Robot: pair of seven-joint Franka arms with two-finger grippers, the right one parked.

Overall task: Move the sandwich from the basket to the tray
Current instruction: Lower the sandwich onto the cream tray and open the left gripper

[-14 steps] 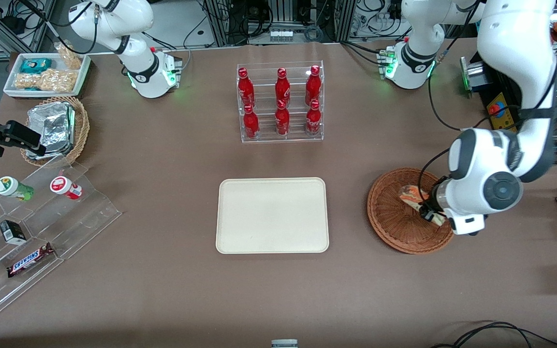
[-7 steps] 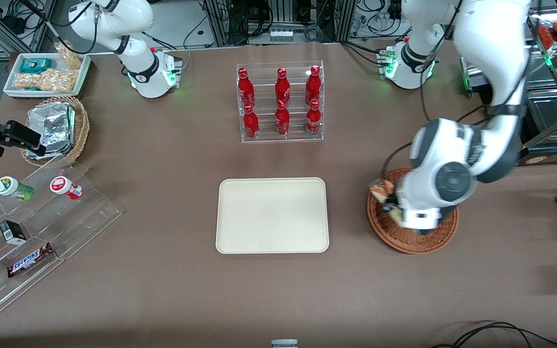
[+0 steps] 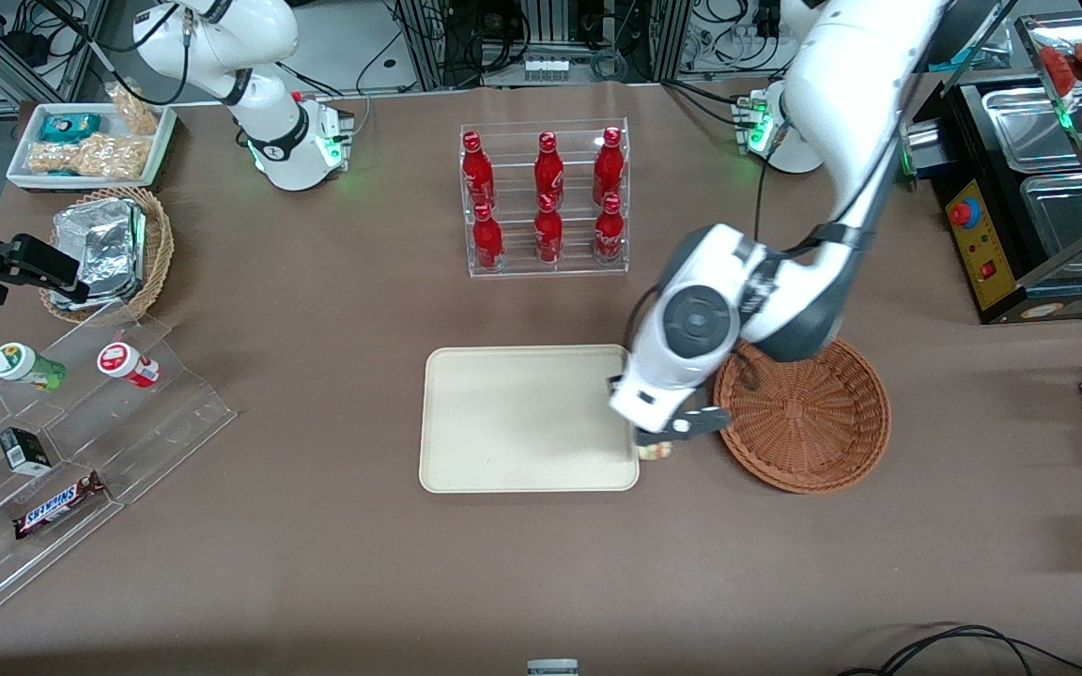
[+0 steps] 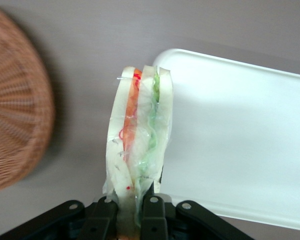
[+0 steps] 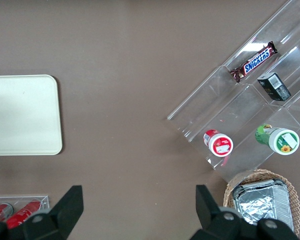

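The end effector (image 4: 128, 210) is clenched on the sandwich (image 4: 137, 145), gripping one end so the wedge's long axis runs straight out from the fingers. In the front view it hangs above the counter (image 3: 316, 563) in the gap between the basket (image 3: 804, 413) and the tray (image 3: 522, 418), at the tray's corner nearest the basket and the front camera. The tray's open surface lies toward the parked arm's end. The only writing readable is "SNICKERS" on a bar (image 5: 253, 61) in the acrylic rack.

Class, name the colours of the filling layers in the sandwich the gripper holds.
Orange-red and green between white bread, clearest in the left wrist view: sandwich, gripper.
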